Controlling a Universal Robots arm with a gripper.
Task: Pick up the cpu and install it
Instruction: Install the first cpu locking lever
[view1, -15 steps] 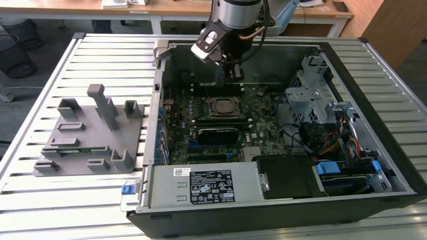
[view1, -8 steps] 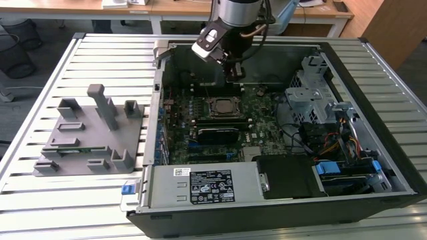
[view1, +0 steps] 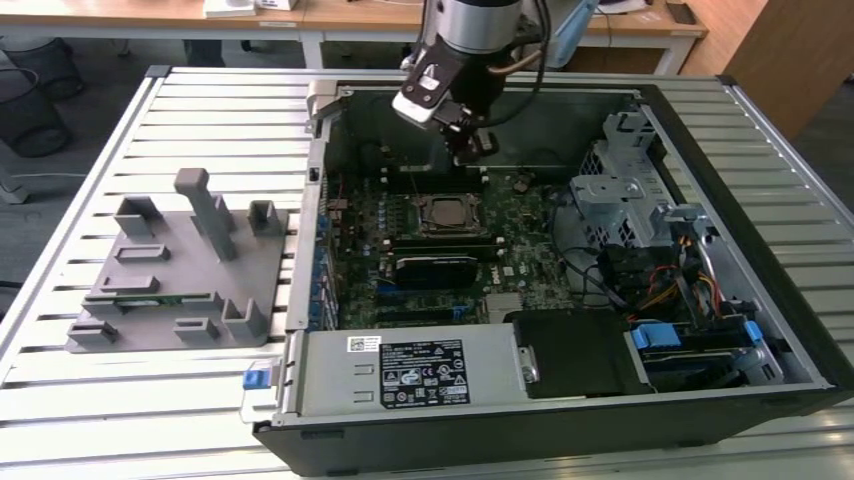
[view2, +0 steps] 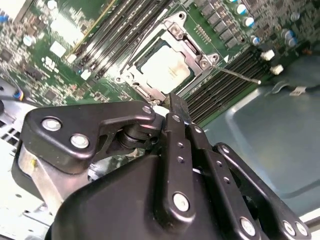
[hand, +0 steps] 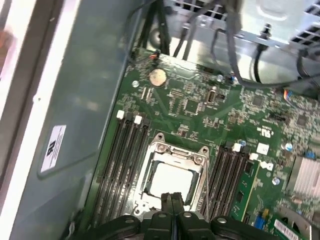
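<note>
Broadly, a slatted metal tabletop (view1: 200, 110) carries an open computer case (view1: 534, 440) lying on its side. A grey holder block (view1: 174, 290) stands just beside it on the exterior view's left. Inside the case the green motherboard (view1: 521, 230) faces up. The gripper (view1: 467, 155) hangs over the board near the processor socket (hand: 177, 150) — its fingers (hand: 178, 202) are pressed together with nothing between them. The cpu (view2: 165, 67) lies flat in that socket, silver top up — ringed by the metal bracket in both wrist views, with the fingertips above it.
</note>
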